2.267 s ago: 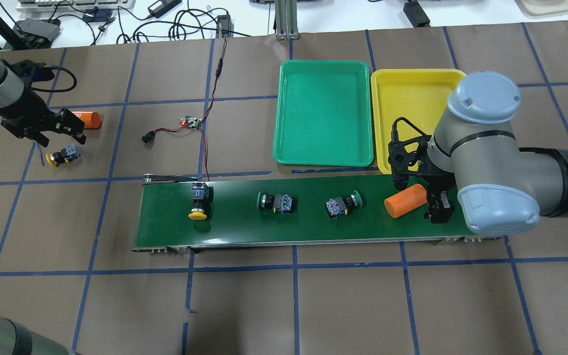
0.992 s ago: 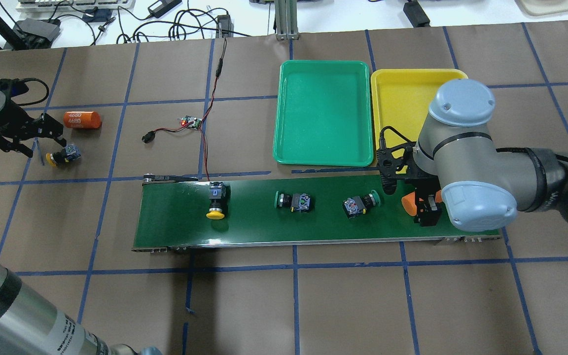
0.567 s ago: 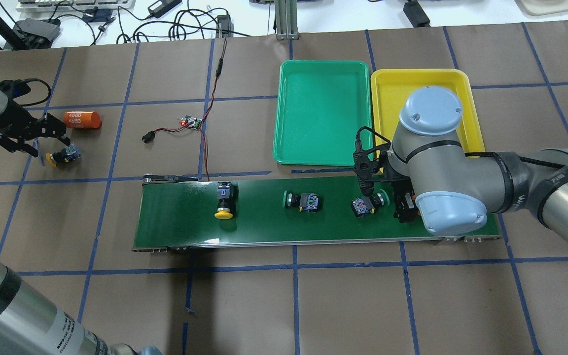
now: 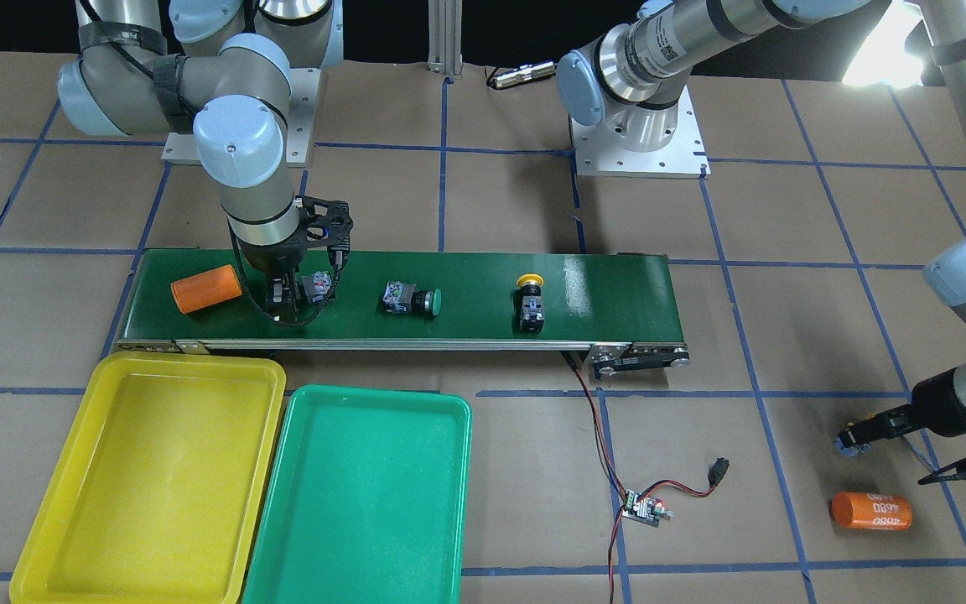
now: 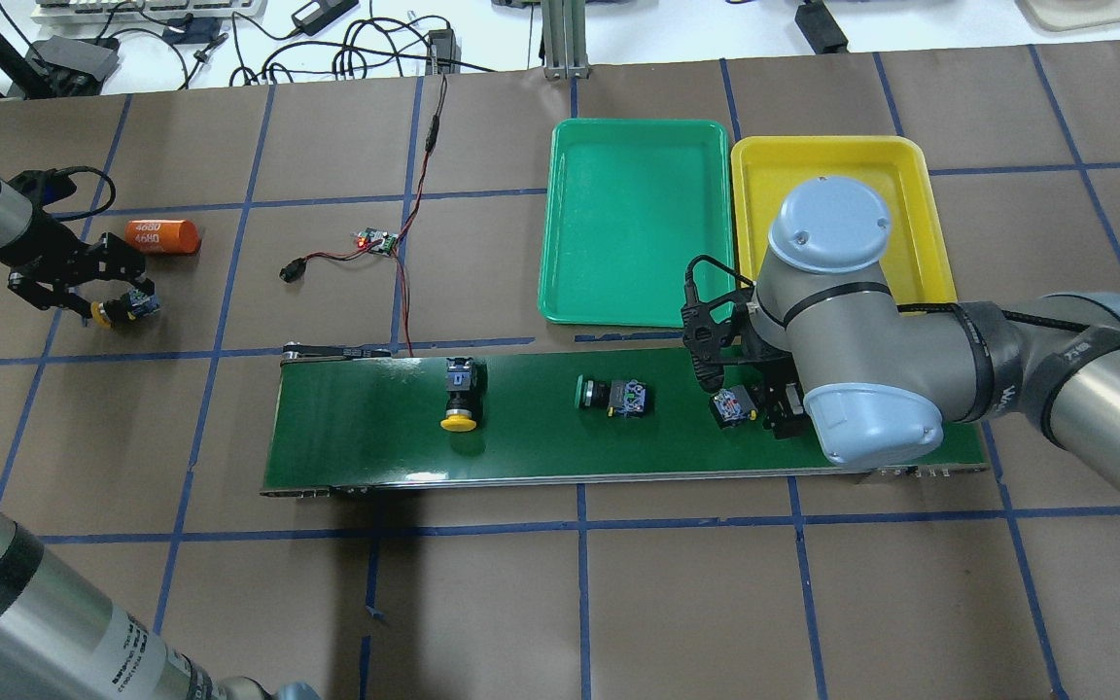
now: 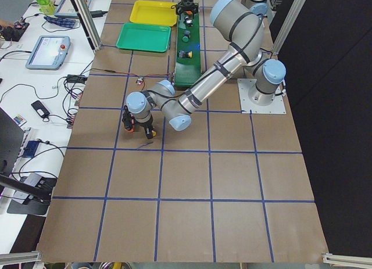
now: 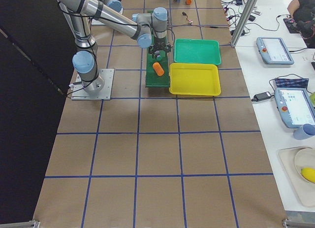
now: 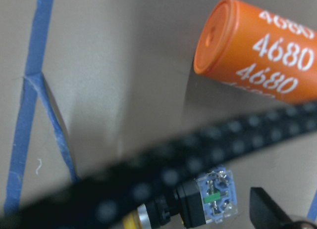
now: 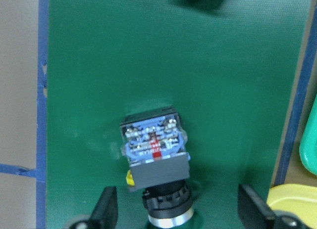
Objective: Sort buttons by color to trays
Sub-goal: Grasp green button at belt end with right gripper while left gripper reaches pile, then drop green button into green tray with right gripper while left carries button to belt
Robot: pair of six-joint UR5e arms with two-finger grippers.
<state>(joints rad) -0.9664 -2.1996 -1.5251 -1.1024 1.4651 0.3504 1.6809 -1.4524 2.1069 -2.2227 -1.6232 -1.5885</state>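
You have two green buttons [image 5: 613, 397] [image 5: 733, 406] and one yellow button [image 5: 461, 394] on the belt [image 5: 356, 437], another yellow button [image 5: 121, 309] near the bench's [image 5: 716, 583] left edge, two trays [image 5: 638, 224] [image 5: 813, 165], left tool [image 4: 887, 459] and right tool [image 9: 179, 211] released.

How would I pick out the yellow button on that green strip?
Find the long dark-green belt mid-table. The yellow button lies on it, nearest the end by the small circuit board. Its cap is yellow, while the green button beside it has a green one.
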